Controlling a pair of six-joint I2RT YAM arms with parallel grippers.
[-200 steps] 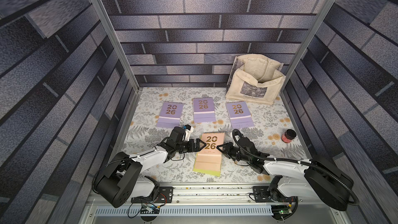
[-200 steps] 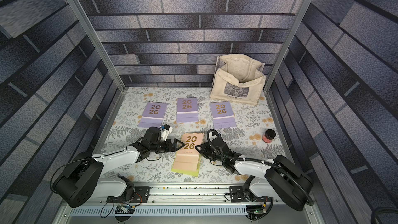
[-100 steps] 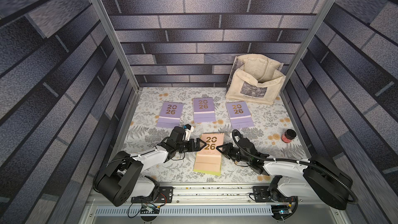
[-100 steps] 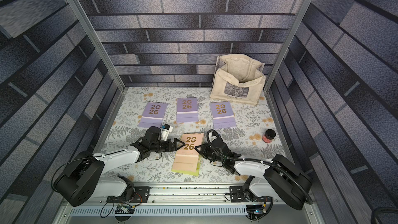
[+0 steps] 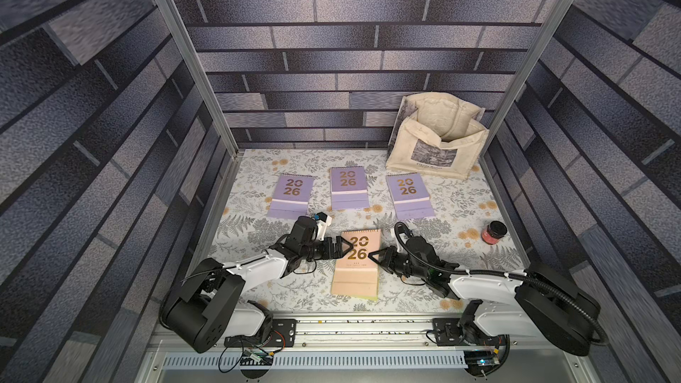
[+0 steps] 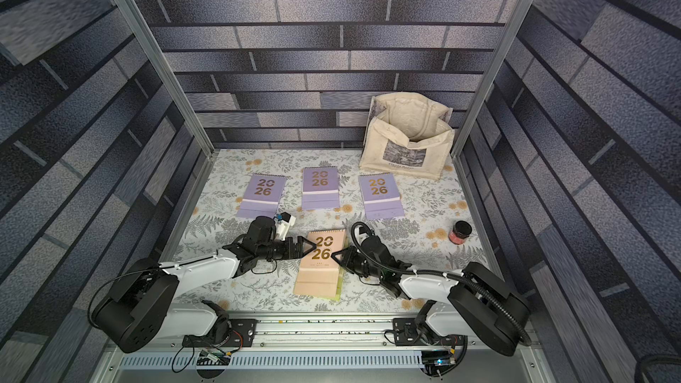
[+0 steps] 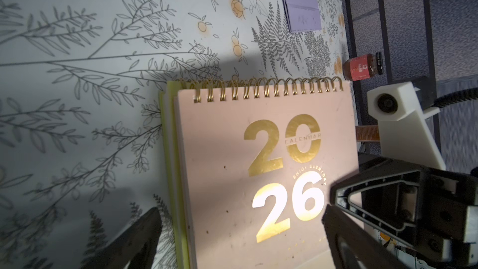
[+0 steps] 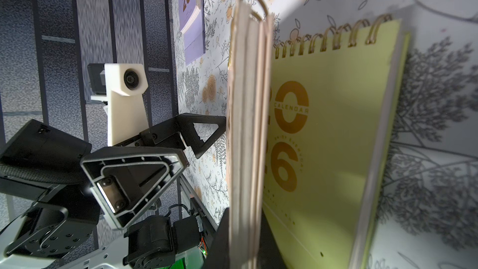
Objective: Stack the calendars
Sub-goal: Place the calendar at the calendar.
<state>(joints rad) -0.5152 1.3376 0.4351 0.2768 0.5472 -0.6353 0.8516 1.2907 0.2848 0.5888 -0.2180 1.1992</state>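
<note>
Brick-patterned walls close in a floral counter [image 5: 460, 193]. Near the front, the peach calendar [image 5: 355, 270] sits over the yellow-green calendar [image 8: 336, 138], roughly lined up, with a green sliver showing along one side. The right tool [image 5: 374, 255] is clamped on the peach calendar's edge. In the right wrist view that edge is lifted off the green cover, so I judge this second layer placed but not yet let go. The left tool [image 5: 341, 248] gapes wide at the opposite edge, gripping nothing. Three lavender calendars [image 5: 348, 187] lie apart in a row further back, in front of the tote bag [image 5: 438, 138], and none has joined the pile. Two of the five are together and three remain.
</note>
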